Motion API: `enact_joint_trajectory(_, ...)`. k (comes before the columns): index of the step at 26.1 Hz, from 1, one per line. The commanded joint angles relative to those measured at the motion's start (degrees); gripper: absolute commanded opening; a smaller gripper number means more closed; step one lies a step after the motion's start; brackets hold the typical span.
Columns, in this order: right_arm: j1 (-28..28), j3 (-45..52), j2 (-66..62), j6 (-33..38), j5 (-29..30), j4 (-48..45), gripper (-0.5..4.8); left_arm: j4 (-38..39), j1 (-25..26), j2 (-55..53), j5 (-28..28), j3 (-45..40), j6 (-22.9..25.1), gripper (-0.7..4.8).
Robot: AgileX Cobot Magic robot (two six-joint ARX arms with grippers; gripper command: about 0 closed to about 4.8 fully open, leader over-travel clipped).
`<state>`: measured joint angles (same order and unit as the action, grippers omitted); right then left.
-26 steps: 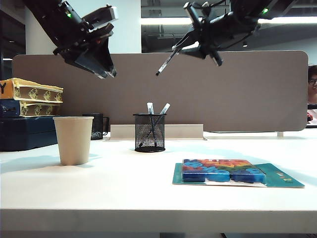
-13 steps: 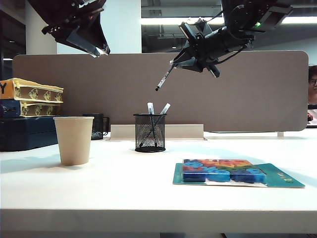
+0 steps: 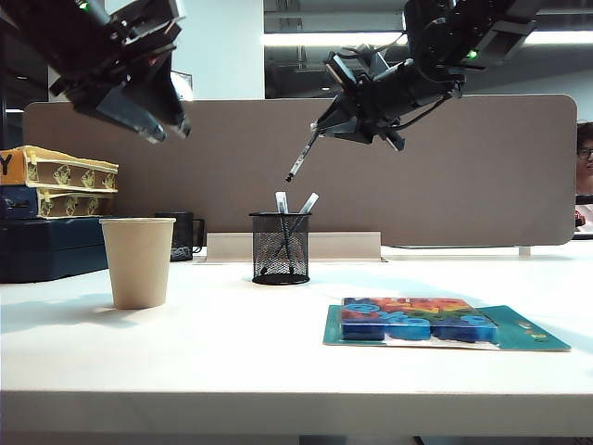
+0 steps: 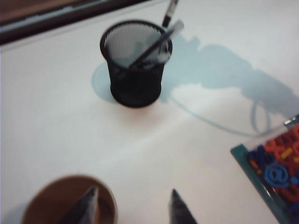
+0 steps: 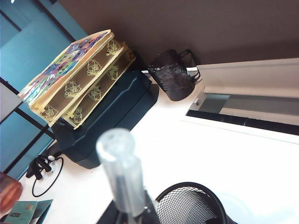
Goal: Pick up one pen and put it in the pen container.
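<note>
The pen container [image 3: 280,247], a black mesh cup, stands mid-table with two pens in it. High above it and a little to the right, my right gripper [image 3: 350,113] is shut on the pen [image 3: 303,154], which slants down and left with its tip over the cup's mouth. The right wrist view shows the pen's pale cap [image 5: 122,175] rising from the right gripper [image 5: 140,217], with the container [image 5: 191,205] just beside it. My left gripper [image 3: 171,130] hangs open and empty high at the left. In its wrist view the left gripper [image 4: 132,205] is over the paper cup's edge, well apart from the container [image 4: 135,65].
A beige paper cup [image 3: 137,261] stands left of the container. A teal puzzle tray [image 3: 435,324] lies at front right. A dark mug [image 3: 181,234] and stacked books and boxes [image 3: 56,199] sit at back left. A brown partition [image 3: 445,167] runs behind the table.
My right gripper has lowered the pen, bringing its tip closer above the container. The left gripper drifted left, and its jaws opened wider.
</note>
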<state>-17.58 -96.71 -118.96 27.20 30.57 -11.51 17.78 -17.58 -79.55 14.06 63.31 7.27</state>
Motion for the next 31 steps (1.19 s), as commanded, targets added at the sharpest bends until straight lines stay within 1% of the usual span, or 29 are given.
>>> enact_joint_trajectory(1, -0.79, -0.33, -0.09, -2.21, -1.22, -0.79, 0.12, -2.01, 0.07, 1.66, -0.20, -1.77, -0.68, 1.93)
enact_joint_trajectory(4, -2.10, -0.35, -1.14, -3.58, -2.38, -0.76, 0.12, -2.01, 0.07, 1.92, -0.13, -2.16, -1.99, 1.93)
enact_joint_trajectory(10, -2.75, -0.79, -3.61, -3.56, -2.58, -1.31, 0.12, -1.95, 0.07, 4.15, -0.39, -2.51, -1.97, 1.93)
enact_joint_trajectory(17, -2.75, -5.64, -6.10, -3.93, -2.86, -0.63, 0.12, -2.25, 0.07, 8.85, -1.05, -6.84, -2.14, 1.93)
enact_joint_trajectory(22, -2.73, -9.49, -8.00, -5.05, -3.48, 2.14, 0.12, -2.49, 0.07, 10.91, -1.25, -9.97, -3.69, 1.93)
enact_joint_trajectory(26, -2.75, -12.11, -9.79, -5.53, -3.56, 3.21, 0.12, -2.12, 0.07, 12.24, -1.20, -10.58, -4.57, 1.93)
enact_joint_trajectory(28, -2.89, -12.85, -10.60, -9.14, -5.07, 5.09, 0.12, -2.14, 0.07, 13.97, -1.27, -10.58, -4.74, 1.93)
enact_joint_trajectory(31, -2.91, -12.83, -10.80, -12.11, -5.86, 7.41, 0.12, -2.10, 0.07, 15.87, -1.29, -10.58, -4.76, 1.93)
